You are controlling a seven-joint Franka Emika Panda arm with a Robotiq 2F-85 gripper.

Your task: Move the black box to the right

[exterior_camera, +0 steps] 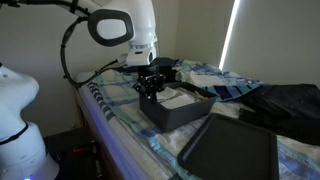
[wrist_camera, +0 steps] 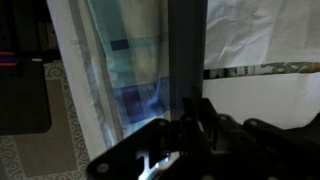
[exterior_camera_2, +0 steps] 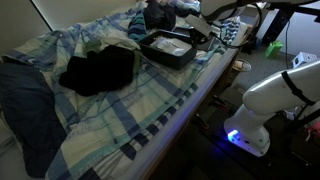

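Observation:
The black box (exterior_camera: 185, 112) stands on the plaid bed sheet, open-topped, with white paper (wrist_camera: 262, 40) inside. It shows in both exterior views (exterior_camera_2: 165, 50). My gripper (exterior_camera: 150, 86) is at the box's end wall nearest the robot, also seen in an exterior view (exterior_camera_2: 198, 36). In the wrist view the fingers (wrist_camera: 192, 125) straddle the dark upright wall (wrist_camera: 186, 50) and appear closed on it.
A flat dark tray-like lid (exterior_camera: 232, 150) lies on the bed beside the box. A dark cloth bundle (exterior_camera_2: 100, 68) lies mid-bed, also visible in an exterior view (exterior_camera: 290, 102). The bed edge (exterior_camera_2: 190, 105) drops to the floor by the robot base (exterior_camera_2: 262, 110).

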